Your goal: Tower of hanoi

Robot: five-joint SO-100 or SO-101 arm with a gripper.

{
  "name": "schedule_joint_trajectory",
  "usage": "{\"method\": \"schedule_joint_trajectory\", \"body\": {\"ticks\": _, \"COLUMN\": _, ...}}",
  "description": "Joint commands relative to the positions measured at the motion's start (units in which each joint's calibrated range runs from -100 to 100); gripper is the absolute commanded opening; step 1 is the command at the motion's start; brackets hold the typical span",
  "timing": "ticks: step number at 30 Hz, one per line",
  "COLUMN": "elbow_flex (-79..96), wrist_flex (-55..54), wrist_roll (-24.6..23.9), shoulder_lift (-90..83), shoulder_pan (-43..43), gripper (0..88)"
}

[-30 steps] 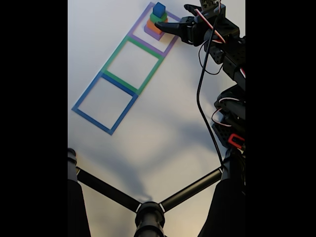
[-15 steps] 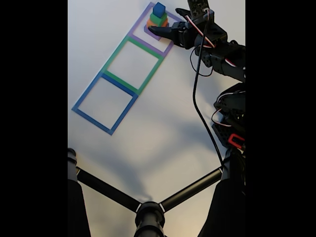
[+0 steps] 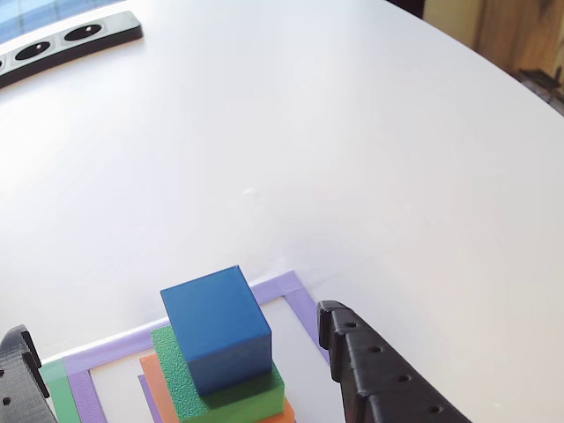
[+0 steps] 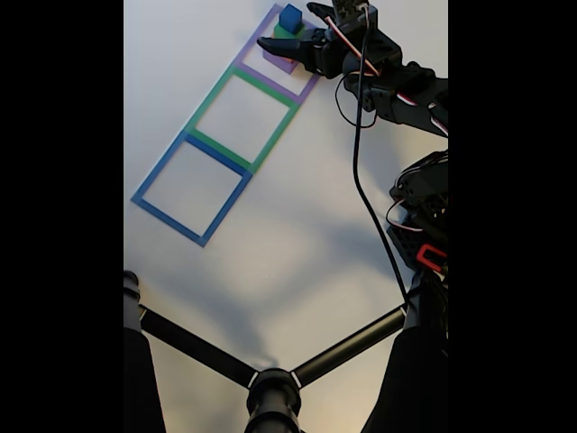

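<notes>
Fixed view showed a white table (image 4: 270, 234) with three taped squares in a diagonal row: a blue outline (image 4: 191, 188) at the left, a green outline (image 4: 242, 122) next, a purple outline (image 4: 261, 56) at the upper right. Black stand legs (image 4: 270, 383) crossed the bottom. Inside the purple outline stood the tower of hanoi (image 3: 220, 352): a matte blue cube on a green block, orange beneath. The gripper (image 3: 176, 370) straddled it, jaws apart, touching nothing.
</notes>
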Motion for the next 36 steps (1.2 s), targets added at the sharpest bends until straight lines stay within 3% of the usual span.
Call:
{"method": "schedule_joint_trajectory", "body": {"ticks": 1, "elbow_flex": -4.68, "wrist_flex": -1.61, "wrist_roll": 0.00, "shoulder_lift": 0.76, "shoulder_pan": -0.75, "gripper": 41.2}}
{"method": "schedule_joint_trajectory", "body": {"ticks": 12, "elbow_flex": -4.95, "wrist_flex": -1.53, "wrist_roll": 0.00, "shoulder_lift": 1.88, "shoulder_pan": -0.53, "gripper": 37.7}}
{"method": "schedule_joint_trajectory", "body": {"ticks": 22, "elbow_flex": -4.41, "wrist_flex": -1.53, "wrist_roll": 0.00, "shoulder_lift": 1.80, "shoulder_pan": -1.36, "gripper": 26.9}}
{"method": "schedule_joint_trajectory", "body": {"ticks": 36, "elbow_flex": -3.68, "wrist_flex": -1.69, "wrist_roll": 0.00, "shoulder_lift": 1.96, "shoulder_pan": -1.75, "gripper": 23.0}}
